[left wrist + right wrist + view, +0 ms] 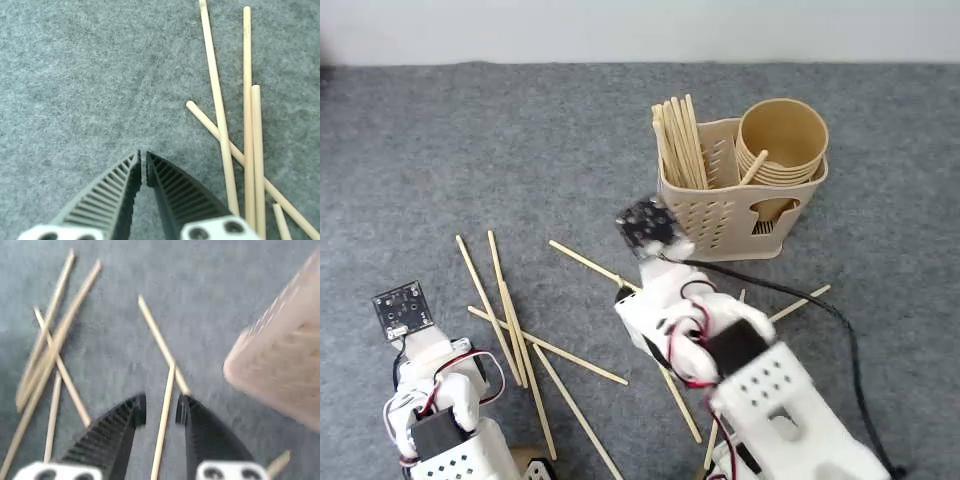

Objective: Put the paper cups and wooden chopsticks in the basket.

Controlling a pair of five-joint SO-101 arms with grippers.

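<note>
Grey, carpet-textured worktop with bare room ahead of both claws. Its far edge meets a pale wall well beyond the basket.

Left claw: clenched, jaws tip to tip, holding nothing, over bare surface. Loose chopsticks lie just off its side toward the right arm. Several overlap, none touch the claw. There is open carpet ahead of it and on its other side.

Right claw: released, jaws apart, held well above one chopstick that runs lengthwise below the gap. Neither jaw touches it. The far end of that one meets a second stick lying slantwise just ahead of the claw. The basket is near, ahead and to the claw's right, apart from the jaws. More sticks fan out on the claw's left.

Basket: beige, perforated walls, upright, two compartments.
- Compartment nearer the left arm: bundled chopsticks standing on end, well above the rim.
- Other compartment: paper cups nested in a stack, mouths up, with one leaning stick against the stack by the divider.

A black cable trails from the right arm across the worktop, passing near the basket's foot.
</note>
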